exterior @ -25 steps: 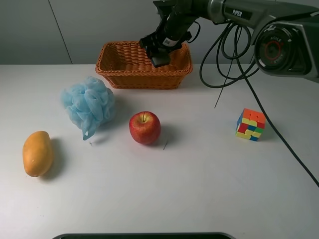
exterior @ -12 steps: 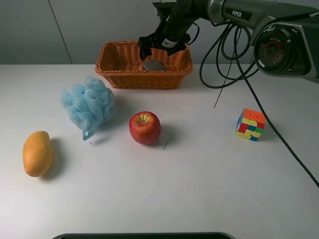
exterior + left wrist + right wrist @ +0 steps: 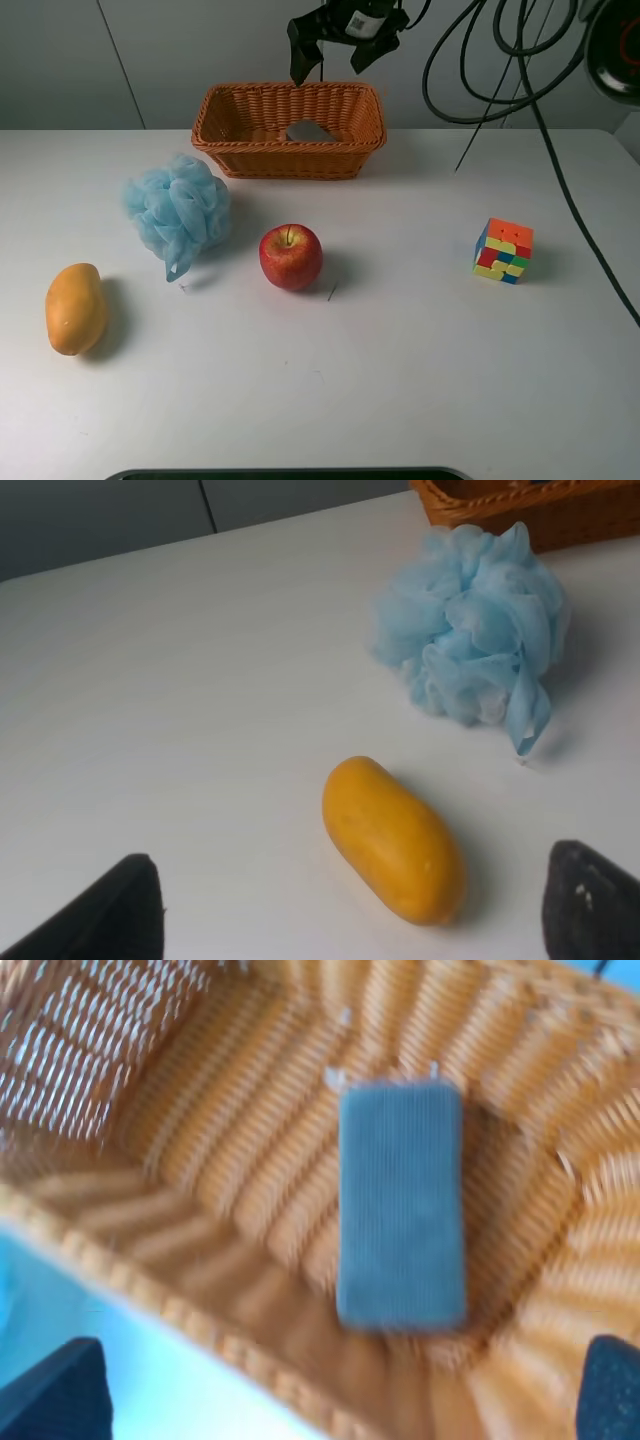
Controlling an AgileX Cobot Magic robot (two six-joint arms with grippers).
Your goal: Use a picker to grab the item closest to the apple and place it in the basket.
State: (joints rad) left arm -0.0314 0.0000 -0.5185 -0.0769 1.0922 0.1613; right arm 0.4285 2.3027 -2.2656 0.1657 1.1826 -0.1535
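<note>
Framing a mango (image 3: 393, 840) between the wide-spread, empty jaws of the left gripper (image 3: 352, 905), as seen from the left wrist, at the near left of the white desk (image 3: 400, 380). Showing, farther in, a red apple (image 3: 291, 256) at mid-desk, with a blue bath pouf (image 3: 178, 212) near it on the left and a colourful puzzle cube (image 3: 503, 250) well apart on the right. Revealing, at the far side, a grey rectangular pad (image 3: 402, 1205) lying flat on the floor of the wicker basket (image 3: 285, 160), near its middle. Catching the right gripper (image 3: 335, 55) hanging above the basket's far rim, jaws parted wide and gripping nothing.
</note>
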